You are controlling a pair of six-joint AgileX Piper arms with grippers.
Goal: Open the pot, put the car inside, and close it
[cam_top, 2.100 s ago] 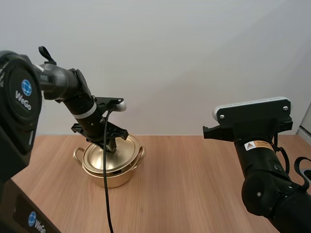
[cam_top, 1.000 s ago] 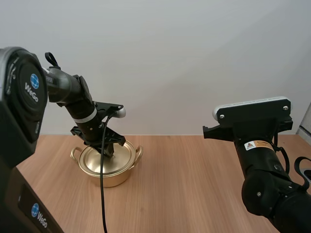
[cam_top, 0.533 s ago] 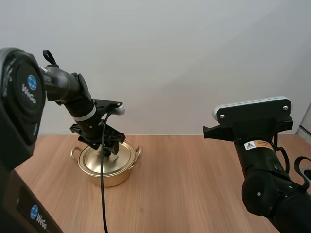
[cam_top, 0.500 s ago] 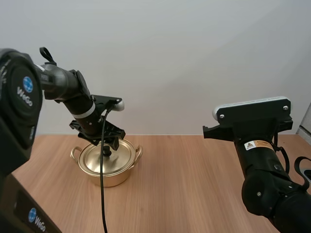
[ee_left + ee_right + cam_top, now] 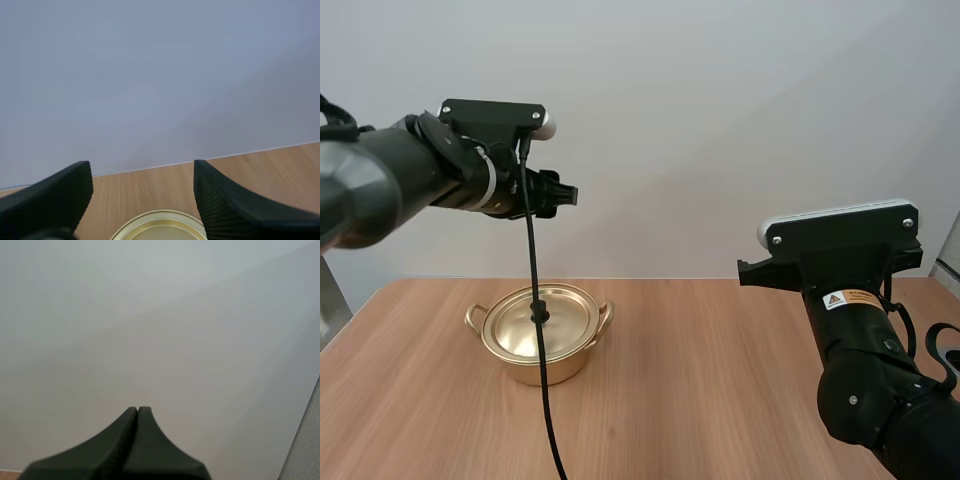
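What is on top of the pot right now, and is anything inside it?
The gold lid sits flat on the pot, closing it. The lid hides the inside, so its contents cannot be seen.

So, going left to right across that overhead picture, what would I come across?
First the dark grey left robot arm → round golden metal pot with its lid on → bare stretch of light wooden table → black right robot arm.
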